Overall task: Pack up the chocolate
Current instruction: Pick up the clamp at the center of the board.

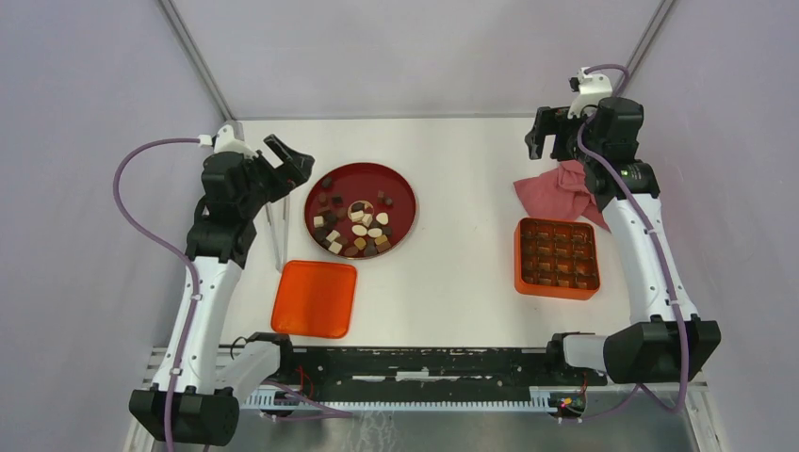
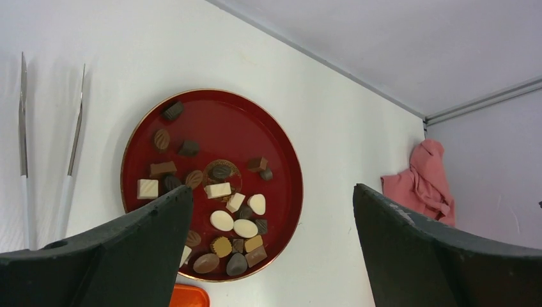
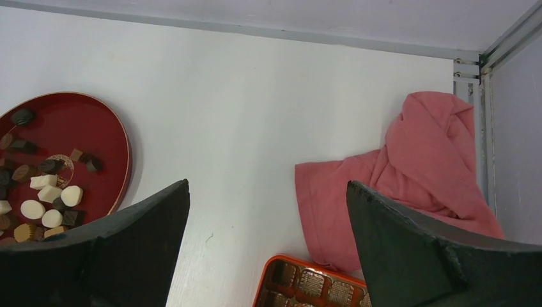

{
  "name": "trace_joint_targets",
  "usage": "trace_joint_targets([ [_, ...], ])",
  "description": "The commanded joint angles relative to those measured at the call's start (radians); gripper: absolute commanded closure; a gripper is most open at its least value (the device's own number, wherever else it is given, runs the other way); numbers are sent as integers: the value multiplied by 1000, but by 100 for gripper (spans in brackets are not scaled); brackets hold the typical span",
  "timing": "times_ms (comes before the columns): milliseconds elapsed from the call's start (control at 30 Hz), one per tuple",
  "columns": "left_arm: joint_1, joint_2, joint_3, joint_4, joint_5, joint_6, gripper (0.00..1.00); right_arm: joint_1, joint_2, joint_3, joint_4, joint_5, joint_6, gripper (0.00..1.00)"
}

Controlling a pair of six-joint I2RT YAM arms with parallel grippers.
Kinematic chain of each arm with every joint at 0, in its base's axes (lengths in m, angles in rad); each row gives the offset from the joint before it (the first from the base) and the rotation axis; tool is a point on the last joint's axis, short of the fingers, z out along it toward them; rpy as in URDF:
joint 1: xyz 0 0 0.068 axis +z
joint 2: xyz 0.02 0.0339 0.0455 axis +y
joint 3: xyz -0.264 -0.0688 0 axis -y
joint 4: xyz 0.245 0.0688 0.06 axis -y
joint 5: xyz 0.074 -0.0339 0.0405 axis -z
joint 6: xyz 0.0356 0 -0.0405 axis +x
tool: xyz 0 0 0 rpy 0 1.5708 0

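The white tabletop (image 1: 452, 169) is the widest thing under me, and both my arms reach over it. My left jaws hang wide apart with nothing between them, just left of the plate. My right jaws hang just as wide and just as bare at the far right, over the cloth. The round dark red plate (image 1: 373, 178) (image 2: 214, 121) sits left of the middle and holds all the chocolate (image 1: 356, 231) (image 2: 224, 220) I can see. Near the front edge, just beside the plate, lies a flat square orange lid (image 1: 315, 298) with nothing on it. On the right, well apart from the plate, stands the square orange box (image 1: 517, 256) (image 3: 271, 272) with its grid of compartments. Each compartment shows a brown ribbed lining, and I cannot tell whether any piece sits inside. A crumpled pink cloth (image 1: 563, 188) (image 3: 415, 160) lies just behind the box, its near edge touching or nearly touching the box's far corner. Metal tongs (image 1: 279, 226) (image 2: 23, 128) lie on the tabletop left of the plate, prongs spread. The chocolate is smallest: some two dozen bite-sized pieces, loose and unwrapped, most of them crowded into the plate's near half and a few scattered toward the far rim. There are cream-white ovals and pale cubes, dark brown blocks and rounds, tan leaf-like ovals and one tan piece with a fluted edge. One dark piece rests on a gold emblem at the plate's middle.
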Motion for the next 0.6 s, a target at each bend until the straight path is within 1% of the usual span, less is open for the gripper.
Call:
trace_joint_targets([
  [0, 11, 20, -16, 64, 30, -30, 0, -4, -11, 13, 38, -1, 7, 2],
  [67, 11, 30, -19, 67, 29, -18, 0, -5, -23, -26, 77, -47, -18, 2],
  [133, 11, 44, -26, 63, 21, 4, 0, -5, -45, -98, 151, -145, -75, 2],
  [167, 12, 51, -30, 58, 17, 19, 0, -5, -53, -130, 178, -213, -123, 2],
  [233, 13, 76, -34, 36, -7, 60, 1, -5, -55, -184, 203, -414, -226, 2],
  [300, 13, 104, -35, -1, -43, 104, 1, -6, -37, -203, 173, -559, -325, 2],
  [367, 15, 133, -43, -17, -76, 148, 1, -5, -10, -203, 113, -638, -428, 2],
  [400, 15, 151, -52, -19, -116, 166, 1, -4, 4, -207, 89, -653, -470, 2],
  [500, 28, 224, -93, 5, -194, 226, 1, -5, 63, -233, 76, -682, -489, 2],
  [567, 58, 300, -115, 43, -202, 245, 2, -6, 116, -227, 20, -738, -560, 2],
])
